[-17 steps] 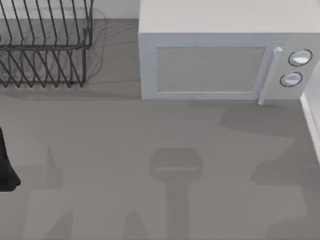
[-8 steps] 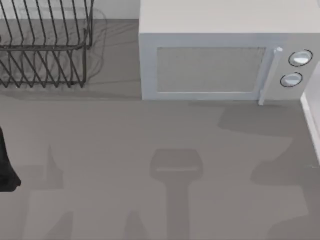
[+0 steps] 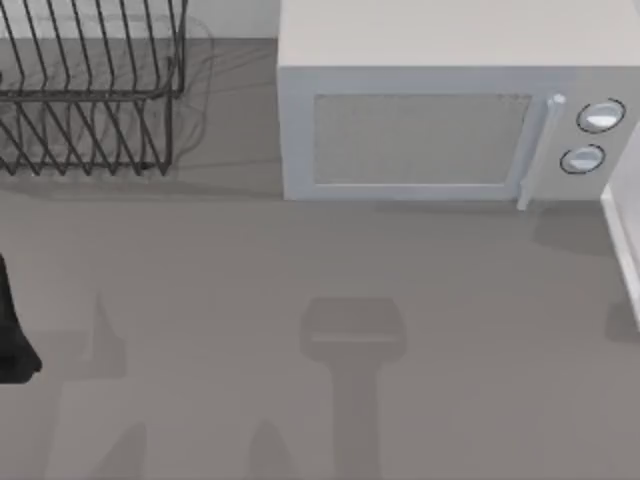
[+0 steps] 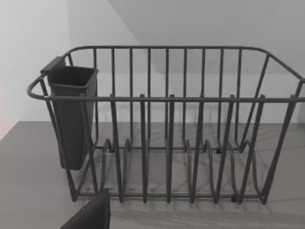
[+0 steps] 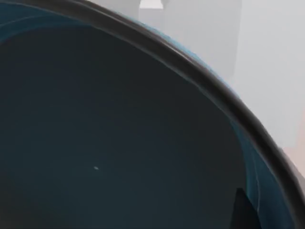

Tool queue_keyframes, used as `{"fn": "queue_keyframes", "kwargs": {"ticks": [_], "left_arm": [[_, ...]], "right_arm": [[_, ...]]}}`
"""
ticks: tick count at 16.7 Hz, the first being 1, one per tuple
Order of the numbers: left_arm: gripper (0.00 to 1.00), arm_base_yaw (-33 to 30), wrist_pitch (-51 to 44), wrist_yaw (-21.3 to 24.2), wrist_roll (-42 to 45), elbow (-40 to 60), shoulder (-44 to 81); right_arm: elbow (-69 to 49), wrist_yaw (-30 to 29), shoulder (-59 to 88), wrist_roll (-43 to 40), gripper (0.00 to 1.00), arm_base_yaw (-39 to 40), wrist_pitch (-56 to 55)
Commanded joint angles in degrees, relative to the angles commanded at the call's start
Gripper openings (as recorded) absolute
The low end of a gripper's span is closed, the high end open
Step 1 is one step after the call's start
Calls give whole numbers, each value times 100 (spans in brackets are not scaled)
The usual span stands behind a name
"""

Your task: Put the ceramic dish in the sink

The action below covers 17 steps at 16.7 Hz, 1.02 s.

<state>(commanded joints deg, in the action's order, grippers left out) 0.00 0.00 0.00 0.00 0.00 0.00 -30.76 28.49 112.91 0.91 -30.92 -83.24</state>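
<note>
Right wrist view: the ceramic dish (image 5: 119, 143) sits very close to the camera, its dark blue inner surface and dark rim curving across the picture against pale walls. Where it stands over the bench (image 3: 300, 300) cannot be fixed from the top view. A small dark tip (image 5: 243, 210) shows near the rim; it may be 1 of the right arm's fingers, but whether the fingers are spread or pinching the dish cannot be told.

Top view: the left arm (image 3: 12, 330) is parked at the left edge of the bench. Its fingers cannot be judged either. The wire dish rack (image 3: 90, 100) stands at the far left, the microwave (image 3: 440, 110) at the far right with its door closed. In the left wrist view the rack (image 4: 167, 129) carries a dark cutlery cup (image 4: 71, 114) on 1 end.

Assessment: the step in hand appears to be carrying the dish toward the sink, which cannot be located in these views.

Recommendations: keep the dish level, since a glossy glazed rim is likely to slip in a tilted pinch. Travel slowly, clear of the microwave's corner. Lower it until the base is supported before releasing.
</note>
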Motion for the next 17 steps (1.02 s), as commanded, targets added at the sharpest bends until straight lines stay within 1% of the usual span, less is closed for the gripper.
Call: {"fn": "queue_keyframes", "kwargs": {"ticks": [2, 5, 11, 17], "left_arm": [[100, 0, 0, 0, 0, 0, 0], [100, 0, 0, 0, 0, 0, 0], [100, 0, 0, 0, 0, 0, 0], [100, 0, 0, 0, 0, 0, 0]], "right_arm": [[114, -7, 622, -8, 0, 23, -761], [239, -23, 1252, -9, 0, 57, -1452], [272, -28, 1408, -7, 0, 67, -1613], [272, -28, 1408, -7, 45, 67, -1613]]}}
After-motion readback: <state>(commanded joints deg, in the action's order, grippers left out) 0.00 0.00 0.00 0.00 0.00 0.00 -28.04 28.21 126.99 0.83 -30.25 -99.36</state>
